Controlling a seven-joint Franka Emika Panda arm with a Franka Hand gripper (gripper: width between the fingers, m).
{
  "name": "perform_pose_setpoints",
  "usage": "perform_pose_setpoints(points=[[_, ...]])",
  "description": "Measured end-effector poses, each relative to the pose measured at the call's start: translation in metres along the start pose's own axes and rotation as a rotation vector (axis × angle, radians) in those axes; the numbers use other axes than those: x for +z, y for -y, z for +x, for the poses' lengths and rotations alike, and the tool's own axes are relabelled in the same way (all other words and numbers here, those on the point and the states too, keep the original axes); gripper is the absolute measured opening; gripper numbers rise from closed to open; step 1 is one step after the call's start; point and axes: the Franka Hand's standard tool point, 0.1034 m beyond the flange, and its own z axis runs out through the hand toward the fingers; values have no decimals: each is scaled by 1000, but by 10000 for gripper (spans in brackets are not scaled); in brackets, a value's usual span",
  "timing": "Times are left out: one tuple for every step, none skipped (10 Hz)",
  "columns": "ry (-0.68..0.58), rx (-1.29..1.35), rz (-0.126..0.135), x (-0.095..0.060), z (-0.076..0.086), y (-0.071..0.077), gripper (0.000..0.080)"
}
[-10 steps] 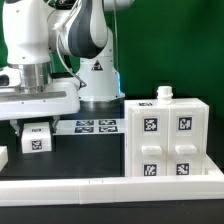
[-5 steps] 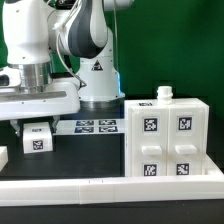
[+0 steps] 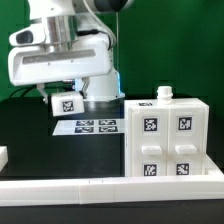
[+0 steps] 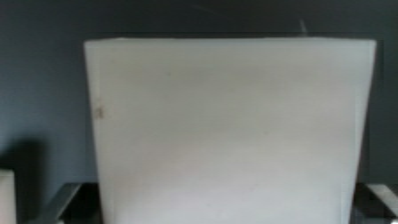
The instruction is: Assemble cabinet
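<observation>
The cabinet (image 3: 165, 140) is the big white box at the exterior view's right, with two tall tagged doors facing the camera. My gripper (image 3: 67, 98) hangs above the table, left of the cabinet and well apart from it. It is shut on a small white tagged part (image 3: 68, 103), held in the air over the marker board's left end. In the wrist view that white part (image 4: 222, 120) fills most of the picture, and my gripper (image 4: 222, 205) grips it, with dark fingers (image 4: 66, 200) at both sides.
The marker board (image 3: 90, 126) lies flat on the black table below the held part. A small white knob piece (image 3: 164, 95) stands on the cabinet's top. A white piece (image 3: 3, 158) lies at the left edge. A white rail (image 3: 100, 186) runs along the front. The robot pedestal (image 3: 102, 88) stands behind.
The arm has risen and moved to the exterior view's right. The small white tagged part, which was on the table, now hangs in the gripper above the marker board.
</observation>
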Motion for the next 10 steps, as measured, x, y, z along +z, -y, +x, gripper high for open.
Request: perform_pose_setpoints(points=[[3, 28, -1, -16, 13, 18, 561], [16, 81, -5, -31, 26, 34, 561], [20, 125, -13, -46, 45, 51, 561], [23, 168, -32, -56, 64, 68, 561], [26, 191, -37, -58, 78, 80, 561], [30, 195, -40, -55, 81, 85, 561], [31, 196, -39, -55, 79, 82, 561], [32, 197, -39, -54, 79, 81, 561], [33, 196, -39, -54, 79, 82, 561], [36, 195, -37, -55, 80, 84, 561]])
